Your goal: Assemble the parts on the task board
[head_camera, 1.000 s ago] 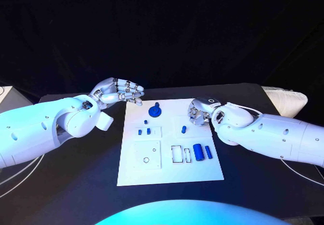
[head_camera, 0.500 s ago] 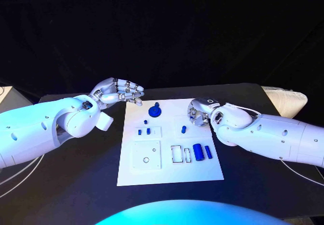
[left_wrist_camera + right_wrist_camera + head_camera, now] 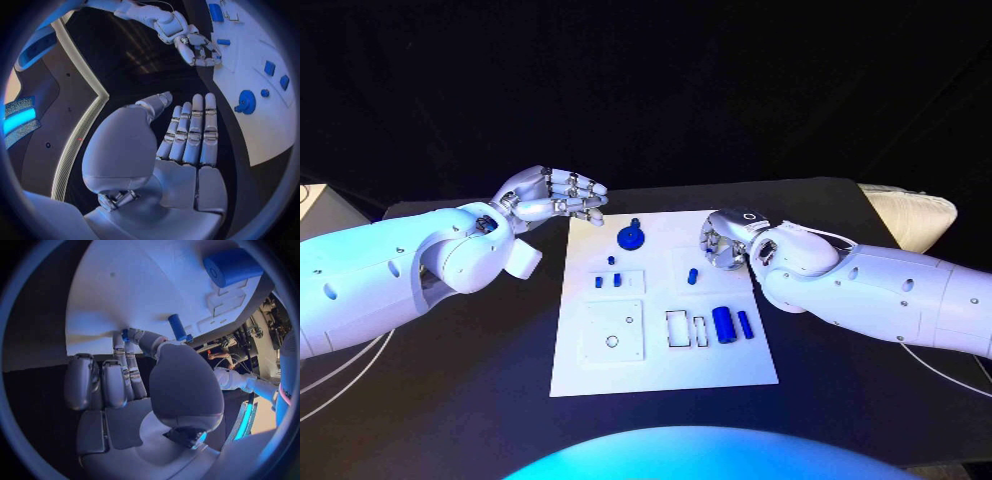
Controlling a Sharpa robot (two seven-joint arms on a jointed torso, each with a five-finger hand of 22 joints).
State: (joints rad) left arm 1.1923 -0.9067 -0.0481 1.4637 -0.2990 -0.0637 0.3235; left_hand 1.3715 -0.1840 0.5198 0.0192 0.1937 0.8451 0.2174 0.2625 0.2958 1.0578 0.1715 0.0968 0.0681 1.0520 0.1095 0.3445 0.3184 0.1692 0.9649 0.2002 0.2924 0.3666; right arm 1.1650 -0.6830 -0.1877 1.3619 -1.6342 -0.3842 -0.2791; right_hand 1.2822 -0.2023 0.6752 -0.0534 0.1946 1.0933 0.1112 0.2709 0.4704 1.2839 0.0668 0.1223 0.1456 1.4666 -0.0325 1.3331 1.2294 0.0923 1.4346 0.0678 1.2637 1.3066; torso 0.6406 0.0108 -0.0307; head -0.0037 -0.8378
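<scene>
A: From the head view, what sits around the task board (image 3: 661, 372)?

B: The black table (image 3: 473, 400) on all sides. A white object (image 3: 913, 215) lies at the table's far right edge. On the board, a round blue part with a knob (image 3: 632, 237) sits near the far edge, small blue pegs (image 3: 607, 280) stand in a plate left of the middle, one peg (image 3: 692, 275) lies right of them, and a blue cylinder (image 3: 723, 323) with a thinner blue bar (image 3: 746, 324) just beside it lies near the right edge.

A: And the hands?

B: The left hand (image 3: 557, 194) hovers off the board's far left corner, fingers curled loosely, holding nothing. The right hand (image 3: 726, 240) is over the board's far right part, fingers bent down; its arm covers the board's right edge. The near half of the board has open room.

A: The left wrist view?

B: The left hand (image 3: 181, 145) has straight fingers close together, thumb apart, and is empty. The round blue part (image 3: 247, 101) lies beside it on the board; the right hand (image 3: 197, 47) hangs over the board's edge beyond.

A: The right wrist view?

B: The right hand (image 3: 125, 375) holds a small blue piece between its fingertips above the board (image 3: 144, 285). A blue peg (image 3: 177, 327) stands just beside the thumb; the blue cylinder (image 3: 231, 265) lies well apart.
</scene>
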